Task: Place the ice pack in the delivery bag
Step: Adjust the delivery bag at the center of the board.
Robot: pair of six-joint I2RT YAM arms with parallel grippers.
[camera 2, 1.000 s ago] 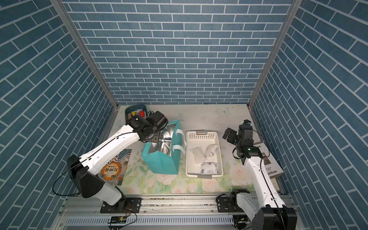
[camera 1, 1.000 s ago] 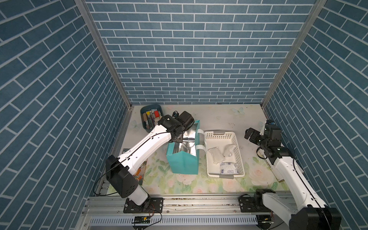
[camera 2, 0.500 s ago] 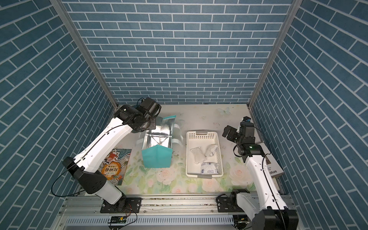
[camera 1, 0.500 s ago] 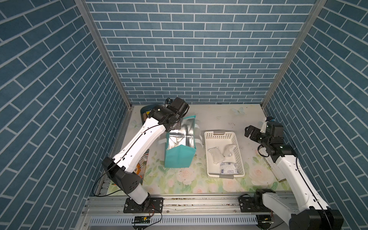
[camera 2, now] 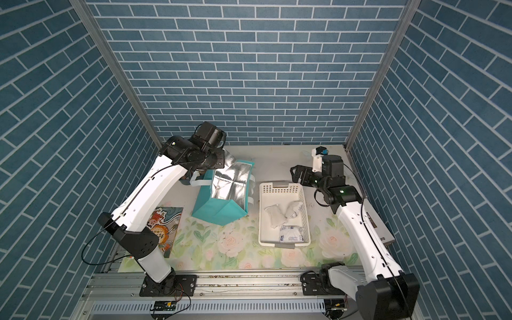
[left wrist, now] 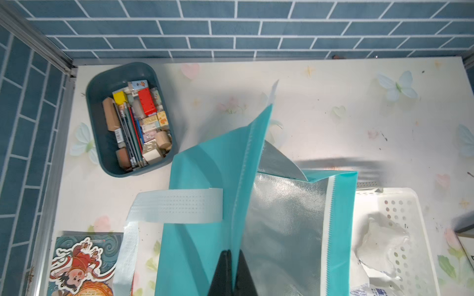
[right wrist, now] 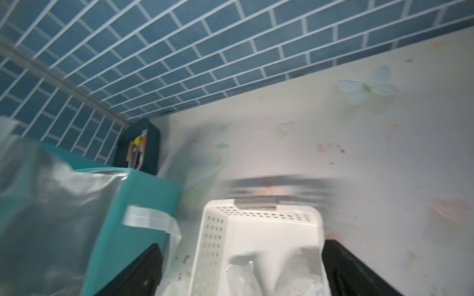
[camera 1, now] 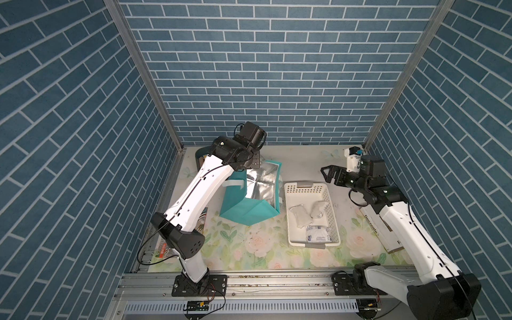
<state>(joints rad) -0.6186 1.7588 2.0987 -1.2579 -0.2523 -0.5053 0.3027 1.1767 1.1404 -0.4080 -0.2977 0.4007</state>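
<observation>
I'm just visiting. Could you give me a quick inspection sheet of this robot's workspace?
Surface: floral table cover, a few dark specks.
Job's things: delivery bag standing open, foil lining showing; three ice packs in the white basket beside it.
Clutter: dark-blue bin of small items; picture book; printed box.
End effectors: left end effector shut on the bag's wall; right end effector open, empty, near the basket's far end.
Cables: black cable looping by the left arm's base.
Surroundings: blue brick-pattern walls; metal rail in front.

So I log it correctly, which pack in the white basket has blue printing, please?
The pack at the basket's near end; the other two are plain white.
</observation>
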